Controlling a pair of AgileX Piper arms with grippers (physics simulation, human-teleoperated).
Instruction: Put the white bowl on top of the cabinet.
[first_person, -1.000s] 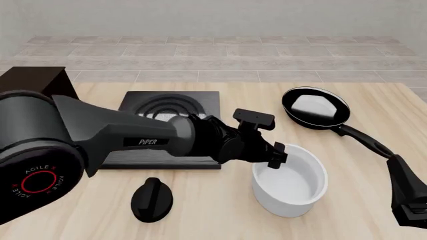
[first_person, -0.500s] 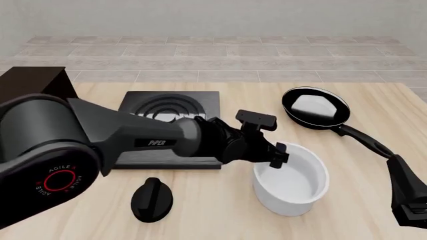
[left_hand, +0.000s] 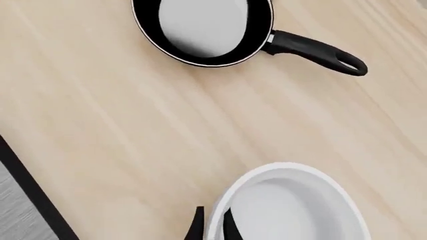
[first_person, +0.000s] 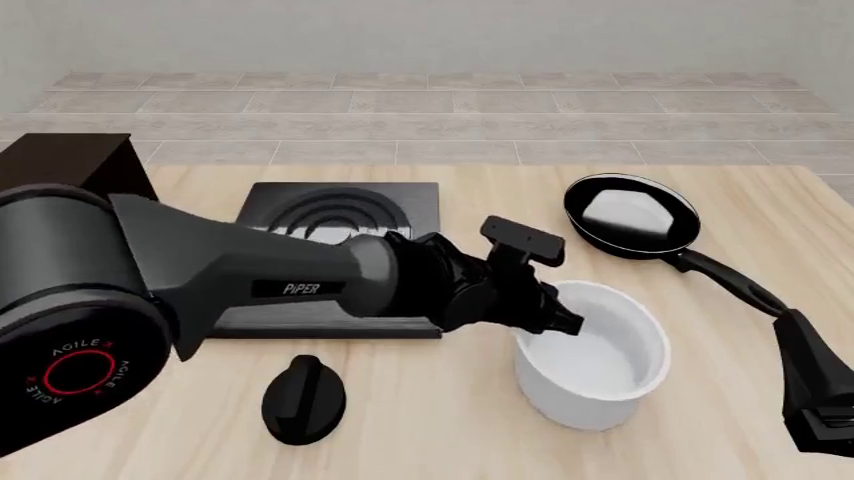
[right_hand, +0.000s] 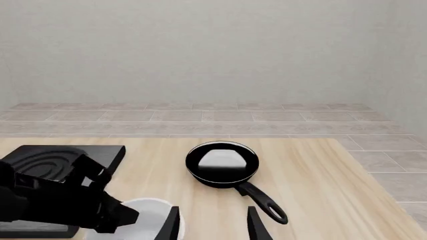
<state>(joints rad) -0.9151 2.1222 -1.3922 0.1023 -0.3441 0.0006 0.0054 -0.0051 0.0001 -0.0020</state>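
White bowl (first_person: 594, 368) in left claw (first_person: 561, 318), now tilted.

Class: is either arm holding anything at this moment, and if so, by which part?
The left gripper holds the white bowl by its rim, jaws astride the wall. The right gripper holds nothing.

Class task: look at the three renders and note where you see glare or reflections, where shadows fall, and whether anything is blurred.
Front view: a white reflection sits inside the black frying pan; the left gripper casts shade into the white bowl. Left wrist view: sharp throughout, with the same pale patch in the pan; soft grey shading inside the bowl. Right wrist view: even, flat light, with no blur.
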